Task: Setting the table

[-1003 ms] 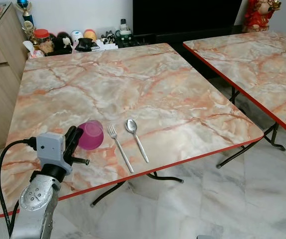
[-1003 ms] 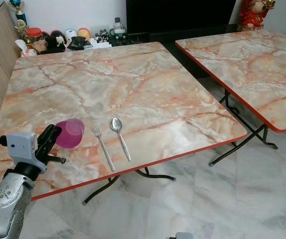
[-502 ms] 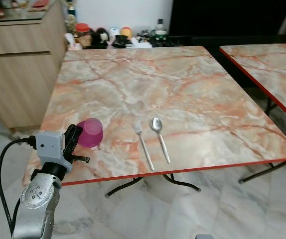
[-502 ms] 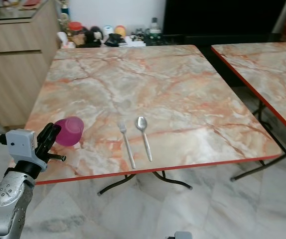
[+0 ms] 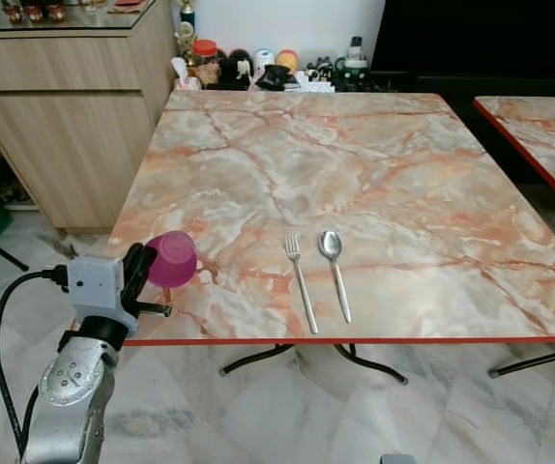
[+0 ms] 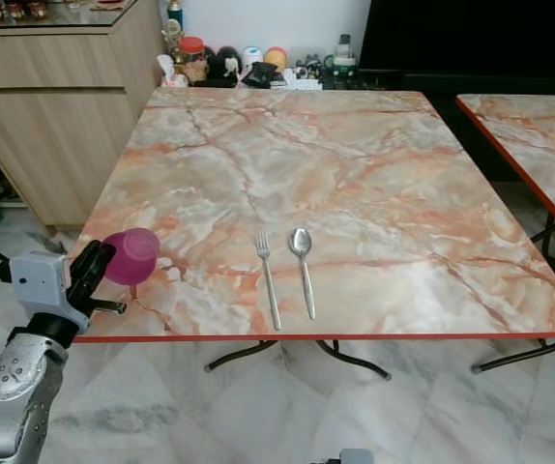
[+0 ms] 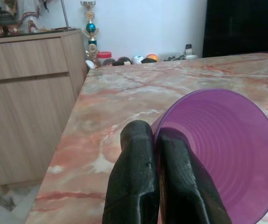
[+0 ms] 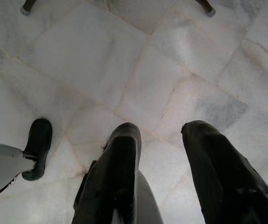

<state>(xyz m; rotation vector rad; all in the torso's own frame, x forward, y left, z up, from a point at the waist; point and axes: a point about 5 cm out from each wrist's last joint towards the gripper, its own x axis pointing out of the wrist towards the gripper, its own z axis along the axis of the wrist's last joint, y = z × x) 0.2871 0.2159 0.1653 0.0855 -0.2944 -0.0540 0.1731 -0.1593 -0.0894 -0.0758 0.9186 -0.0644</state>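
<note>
A purple plastic cup (image 5: 171,259) lies tilted on its side in my left gripper (image 5: 145,271), whose black fingers (image 7: 143,186) are shut on its rim (image 7: 218,149). It hovers at the near left corner of the marble-patterned table (image 5: 355,174). A fork (image 5: 300,280) and a spoon (image 5: 335,272) lie side by side near the table's front edge, to the right of the cup. My right gripper (image 8: 159,140) hangs open over the tiled floor, holding nothing.
A wooden sideboard (image 5: 74,106) stands left of the table. Jars, a trophy and small items (image 5: 258,70) crowd the far edge by the wall. A second marble table (image 5: 548,135) is at the right. White floor tiles (image 5: 306,416) lie below.
The camera has swung left, so the table sits further right in view and the sideboard has come in. The left gripper still holds the cup the same way.
</note>
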